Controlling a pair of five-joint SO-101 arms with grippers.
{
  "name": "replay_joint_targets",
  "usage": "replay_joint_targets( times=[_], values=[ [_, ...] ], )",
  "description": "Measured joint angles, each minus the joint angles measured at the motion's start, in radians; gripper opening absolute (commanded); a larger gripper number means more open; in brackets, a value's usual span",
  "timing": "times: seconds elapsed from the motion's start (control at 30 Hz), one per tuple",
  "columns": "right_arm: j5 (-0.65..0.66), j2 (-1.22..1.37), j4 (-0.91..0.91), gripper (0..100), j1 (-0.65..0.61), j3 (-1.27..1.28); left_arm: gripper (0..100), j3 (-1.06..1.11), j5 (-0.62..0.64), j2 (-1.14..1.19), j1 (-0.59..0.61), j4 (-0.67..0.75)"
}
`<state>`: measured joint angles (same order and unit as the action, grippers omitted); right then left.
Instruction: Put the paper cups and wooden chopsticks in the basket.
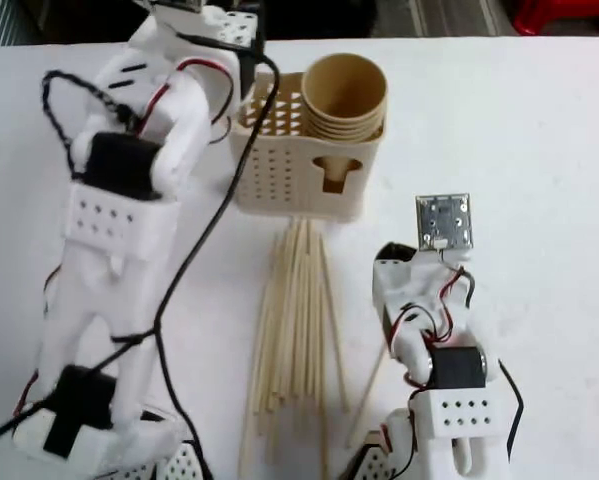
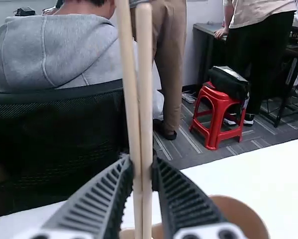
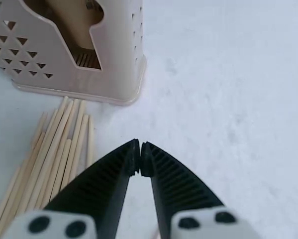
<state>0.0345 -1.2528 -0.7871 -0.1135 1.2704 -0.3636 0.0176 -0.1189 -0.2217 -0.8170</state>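
Cups (image 1: 344, 95) are already stacked in the basket (image 1: 279, 180). The left tool (image 2: 141, 167) pinches two chopsticks (image 2: 139, 74) upright above them; the right tool (image 3: 140, 154), closed and empty, sits beside the pile (image 1: 294, 320) left on the desk (image 1: 539, 120).

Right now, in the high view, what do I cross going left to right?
left arm → basket → right arm. The loose chopsticks are left out because they lie within the basket's span.

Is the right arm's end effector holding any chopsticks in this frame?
No, the right end effector is closed on nothing over the bare table, with the loose chopsticks lying beside it.
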Motion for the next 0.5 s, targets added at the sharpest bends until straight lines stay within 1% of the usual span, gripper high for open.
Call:
replay_joint_targets(
  times=[0.23,0.37,0.4,0.5],
  values=[
    [0.0,0.0,0.0,2.0,0.0,0.0,3,0.0,0.0,0.141,-0.003,0.028],
    [0.0,0.0,0.0,2.1,0.0,0.0,16,0.0,0.0,0.16,-0.003,0.026],
    [0.0,0.0,0.0,2.1,0.0,0.0,18,0.0,0.0,0.16,-0.003,0.008],
    [0.0,0.0,0.0,2.1,0.0,0.0,19,0.0,0.0,0.155,-0.003,-0.061]
  ],
)
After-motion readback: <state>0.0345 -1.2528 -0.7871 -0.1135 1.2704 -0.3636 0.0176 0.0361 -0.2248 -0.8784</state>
